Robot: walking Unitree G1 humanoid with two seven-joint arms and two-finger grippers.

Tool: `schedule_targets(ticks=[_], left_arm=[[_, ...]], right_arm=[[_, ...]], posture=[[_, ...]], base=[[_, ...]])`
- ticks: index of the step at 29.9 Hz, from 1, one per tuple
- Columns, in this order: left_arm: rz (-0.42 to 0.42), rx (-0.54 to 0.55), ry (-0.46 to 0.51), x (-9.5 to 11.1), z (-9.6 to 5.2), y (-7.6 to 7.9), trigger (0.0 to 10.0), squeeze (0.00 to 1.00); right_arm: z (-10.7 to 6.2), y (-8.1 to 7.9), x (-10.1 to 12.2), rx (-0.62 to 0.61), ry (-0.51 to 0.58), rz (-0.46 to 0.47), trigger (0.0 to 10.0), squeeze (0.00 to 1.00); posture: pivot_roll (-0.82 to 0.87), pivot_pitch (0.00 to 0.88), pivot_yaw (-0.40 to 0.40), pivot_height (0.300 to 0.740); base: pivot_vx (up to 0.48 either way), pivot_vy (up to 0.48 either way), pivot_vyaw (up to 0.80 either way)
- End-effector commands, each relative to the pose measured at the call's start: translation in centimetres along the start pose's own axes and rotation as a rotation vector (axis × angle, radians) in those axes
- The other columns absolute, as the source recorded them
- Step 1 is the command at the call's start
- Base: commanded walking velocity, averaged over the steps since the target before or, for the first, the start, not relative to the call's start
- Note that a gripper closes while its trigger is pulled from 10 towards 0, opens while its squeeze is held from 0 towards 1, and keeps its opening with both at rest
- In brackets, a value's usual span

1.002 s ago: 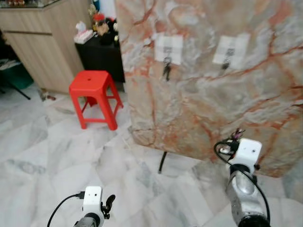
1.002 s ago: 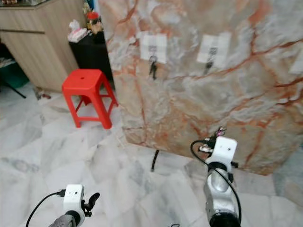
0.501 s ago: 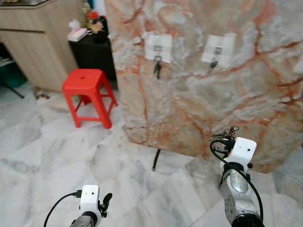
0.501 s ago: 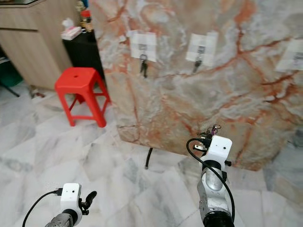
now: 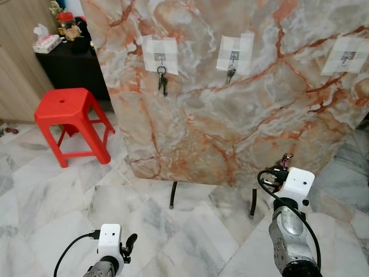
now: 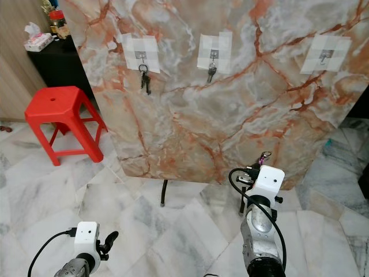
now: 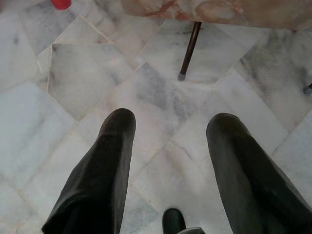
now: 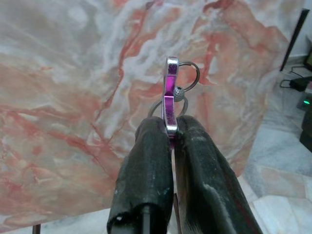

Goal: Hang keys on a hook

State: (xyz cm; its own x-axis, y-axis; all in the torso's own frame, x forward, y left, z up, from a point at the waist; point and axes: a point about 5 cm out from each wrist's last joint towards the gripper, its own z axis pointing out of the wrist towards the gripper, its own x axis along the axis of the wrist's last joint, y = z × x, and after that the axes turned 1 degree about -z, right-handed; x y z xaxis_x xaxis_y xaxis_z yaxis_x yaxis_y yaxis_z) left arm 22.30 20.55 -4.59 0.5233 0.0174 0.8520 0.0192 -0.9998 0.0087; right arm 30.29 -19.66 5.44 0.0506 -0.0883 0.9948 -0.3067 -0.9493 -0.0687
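Head views: marble board [image 5: 230, 109] on thin legs carries three taped hooks. Two already hold keys; the third hook [image 5: 345, 57], far right, is bare. Right gripper [image 6: 262, 160] is raised low before the board.

Right wrist view: fingers pinched on the keys, purple carabiner and rings upright; the keys themselves probably hidden below.

Left wrist view: left gripper [image 7: 168, 165] spread wide, idle over floor.

Risk: narrow pinch on the carabiner edge; a swing during the reach could twist the ring off line and miss the hook.

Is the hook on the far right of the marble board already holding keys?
No, the rightmost hook on the marble board hangs bare.
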Motion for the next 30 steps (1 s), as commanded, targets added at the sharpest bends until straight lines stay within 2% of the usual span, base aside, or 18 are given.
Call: schedule_targets(ticks=[1, 11, 19, 30], left_arm=[[0.000, 0.005, -0.028, -0.61, -0.25, -0.21, 10.0, 0.00], [0.022, 0.000, -0.035, -0.71, -0.28, -0.17, 10.0, 0.00], [0.022, 0.001, -0.035, -0.73, -0.27, -0.08, 10.0, 0.00], [0.002, 0.002, -0.036, -0.91, -0.36, -0.01, 10.0, 0.00]], right_arm=[[0.16, 0.03, 0.35, -0.001, 0.018, -0.004, 10.0, 0.00], [0.27, 0.14, 0.59, -0.004, 0.029, 0.001, 10.0, 0.00], [0.24, 0.19, 0.58, -0.007, 0.031, 0.004, 10.0, 0.00], [0.20, -0.06, 0.55, 0.003, 0.035, -0.006, 10.0, 0.00]], posture=[[0.08, 0.053, 0.014, 0.740], [0.08, 0.065, 0.014, 0.740], [0.08, 0.073, 0.012, 0.740], [0.08, 0.079, 0.012, 0.740]], base=[[0.000, 0.000, -0.80], [0.000, 0.000, -0.80], [0.000, -0.338, -0.76], [0.000, -0.022, 0.00]])
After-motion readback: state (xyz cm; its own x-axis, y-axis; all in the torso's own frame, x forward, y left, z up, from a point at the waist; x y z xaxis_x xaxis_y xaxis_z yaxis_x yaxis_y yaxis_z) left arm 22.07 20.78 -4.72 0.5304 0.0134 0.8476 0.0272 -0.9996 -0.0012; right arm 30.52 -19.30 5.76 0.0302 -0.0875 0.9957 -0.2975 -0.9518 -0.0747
